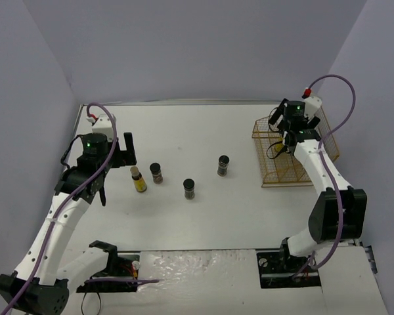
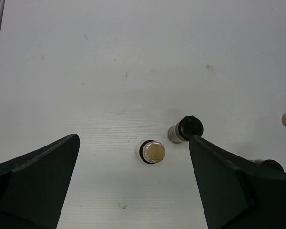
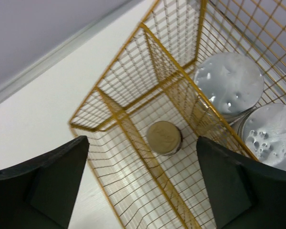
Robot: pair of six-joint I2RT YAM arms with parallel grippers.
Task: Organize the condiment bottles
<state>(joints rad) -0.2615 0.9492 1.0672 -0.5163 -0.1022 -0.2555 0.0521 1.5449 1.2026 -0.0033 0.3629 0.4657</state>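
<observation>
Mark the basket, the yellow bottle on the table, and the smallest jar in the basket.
basket [image 3: 174, 62]: right wrist view, top wire of a divider.
yellow bottle [image 1: 139, 182]: top external view, its yellow body.
small jar [image 3: 164, 137]: right wrist view, top of its lid.
</observation>
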